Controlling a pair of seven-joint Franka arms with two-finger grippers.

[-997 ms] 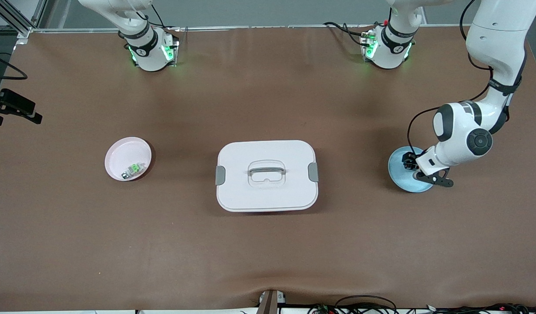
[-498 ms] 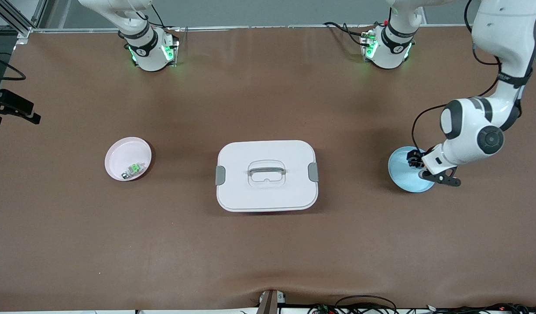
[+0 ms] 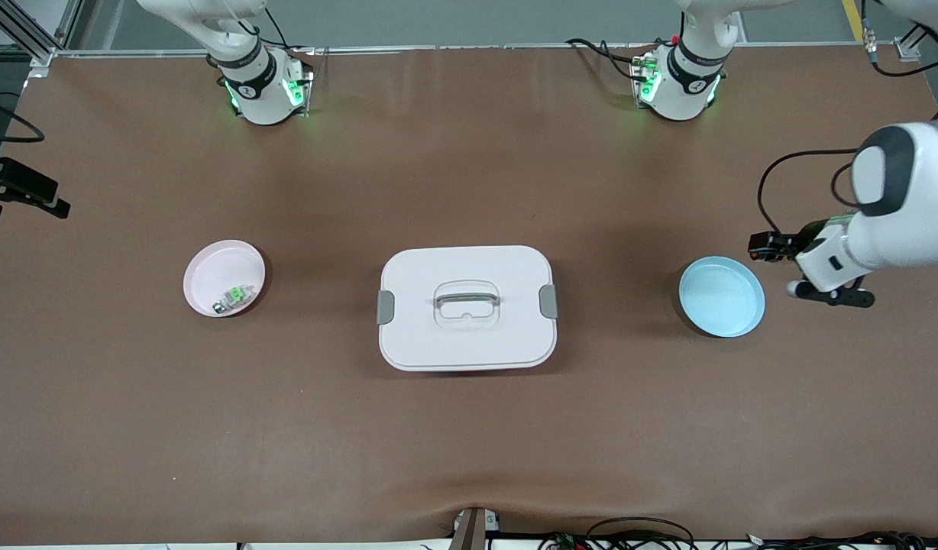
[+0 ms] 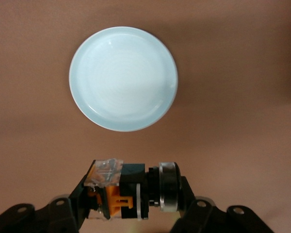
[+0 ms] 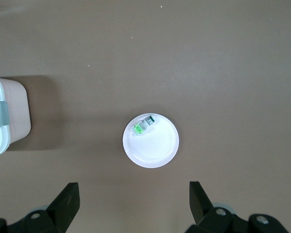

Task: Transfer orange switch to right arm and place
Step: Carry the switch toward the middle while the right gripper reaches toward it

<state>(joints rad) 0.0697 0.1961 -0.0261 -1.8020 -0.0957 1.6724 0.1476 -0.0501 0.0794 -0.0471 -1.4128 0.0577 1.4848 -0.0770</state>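
My left gripper [image 3: 768, 247] is up in the air beside the light blue plate [image 3: 721, 296], toward the left arm's end of the table. It is shut on the orange switch [image 4: 128, 190], a blocky orange and black body with a round knob, held sideways between the fingers. The blue plate also shows in the left wrist view [image 4: 123, 77] and is bare. My right gripper [image 5: 133, 204] is open and empty, high over the pink plate [image 5: 160, 148]. The right gripper shows at the left edge of the front view.
A small green-and-white part [image 3: 236, 295] lies in the pink plate [image 3: 213, 267] toward the right arm's end. A white lidded box [image 3: 467, 307] with a handle stands mid-table between the two plates. Its corner shows in the right wrist view [image 5: 5, 119].
My left gripper has risen off the blue plate with the orange switch and moved toward the left arm's end of the table. The plate is now uncovered and bare.
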